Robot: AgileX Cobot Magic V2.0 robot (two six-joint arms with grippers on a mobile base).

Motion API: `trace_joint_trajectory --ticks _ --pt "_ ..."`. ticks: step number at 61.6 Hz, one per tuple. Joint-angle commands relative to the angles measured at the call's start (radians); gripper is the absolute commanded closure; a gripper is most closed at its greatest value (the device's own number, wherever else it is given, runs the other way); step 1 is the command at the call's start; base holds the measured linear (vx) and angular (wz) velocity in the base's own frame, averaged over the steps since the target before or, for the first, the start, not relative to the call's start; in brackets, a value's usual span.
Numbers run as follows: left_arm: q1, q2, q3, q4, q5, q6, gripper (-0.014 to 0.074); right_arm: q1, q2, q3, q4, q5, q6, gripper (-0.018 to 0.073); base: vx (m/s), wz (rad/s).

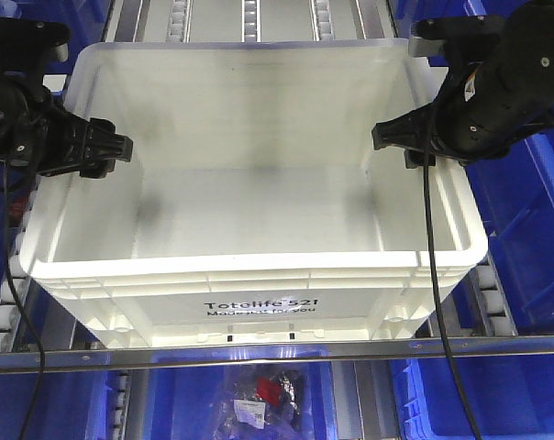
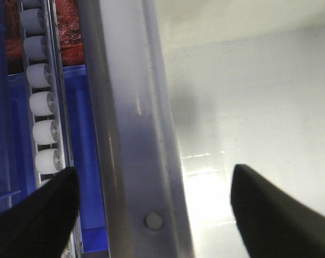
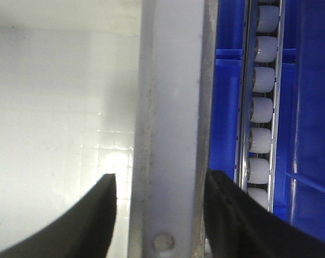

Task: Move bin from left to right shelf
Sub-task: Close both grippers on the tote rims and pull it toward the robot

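The bin (image 1: 259, 229), a large white tote printed "Totelife 521", sits on the roller shelf and fills the middle of the front view. My left gripper (image 1: 107, 151) is at its left rim, my right gripper (image 1: 396, 137) at its right rim. In the left wrist view the left gripper (image 2: 152, 177) stands wide open, straddling the bin's rim (image 2: 130, 134) with clear gaps on both sides. In the right wrist view the right gripper (image 3: 161, 180) also straddles the rim (image 3: 170, 107). Its outer finger (image 3: 232, 215) is against the rim, and a narrow gap shows at the inner finger (image 3: 92, 215).
Blue plastic bins stand to the right (image 1: 534, 229) and on the level below (image 1: 460, 403); one holds a bagged red item (image 1: 263, 394). Roller tracks (image 1: 11, 284) (image 2: 41, 107) (image 3: 262, 107) flank the tote. A metal shelf rail (image 1: 277, 353) crosses the front.
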Motion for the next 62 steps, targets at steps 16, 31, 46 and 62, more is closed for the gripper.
trace_joint_trajectory --ticks 16,31,46,62 --pt "0.002 -0.03 -0.032 -0.014 -0.023 -0.01 0.0293 -0.005 -0.041 -0.033 0.016 -0.028 -0.024 0.0372 0.0 0.0" --pt "0.002 -0.03 -0.032 -0.014 -0.023 -0.01 0.0424 -0.005 -0.041 -0.033 0.016 -0.013 -0.024 0.0441 0.0 0.0" --pt "0.002 -0.038 -0.032 -0.013 -0.035 -0.009 0.0453 -0.005 -0.041 -0.033 0.006 -0.021 -0.024 0.0529 0.0 0.0" --pt "0.002 -0.123 -0.032 -0.02 -0.08 -0.009 0.0452 -0.005 -0.08 -0.033 0.004 -0.06 -0.023 0.0568 0.0 0.0"
